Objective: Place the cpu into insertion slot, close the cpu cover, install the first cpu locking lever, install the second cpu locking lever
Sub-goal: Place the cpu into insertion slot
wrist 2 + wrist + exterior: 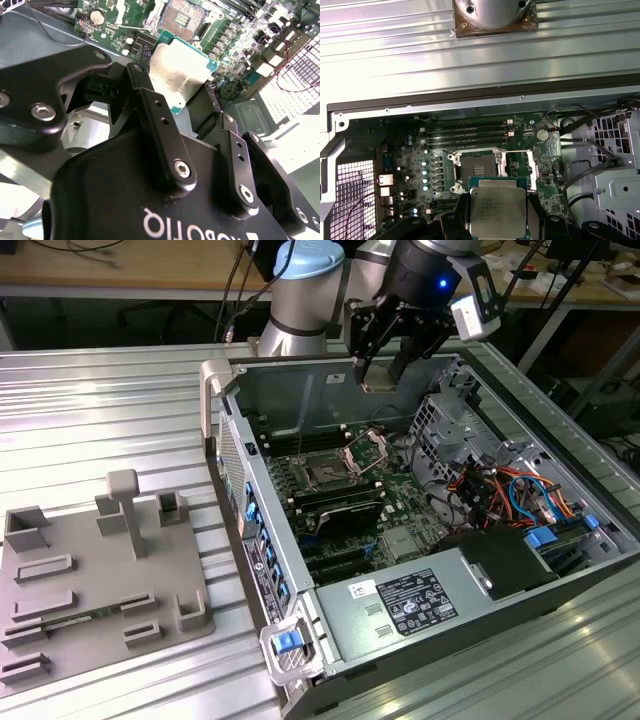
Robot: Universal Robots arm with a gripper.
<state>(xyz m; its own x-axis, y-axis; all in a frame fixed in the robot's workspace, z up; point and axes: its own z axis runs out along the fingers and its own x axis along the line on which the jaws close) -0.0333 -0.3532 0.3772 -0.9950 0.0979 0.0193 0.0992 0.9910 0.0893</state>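
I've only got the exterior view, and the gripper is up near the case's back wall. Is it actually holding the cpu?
Observer: Yes. In both wrist views the cpu sits clamped between the fingers of the gripper.
Operator: Which face is showing?
Observer: Its silver metal top faces both wrist cameras.
Operator: Is the insertion slot free?
Observer: In the first wrist view the insertion slot shows a bare dark centre, with the cpu cover swung open beside it.
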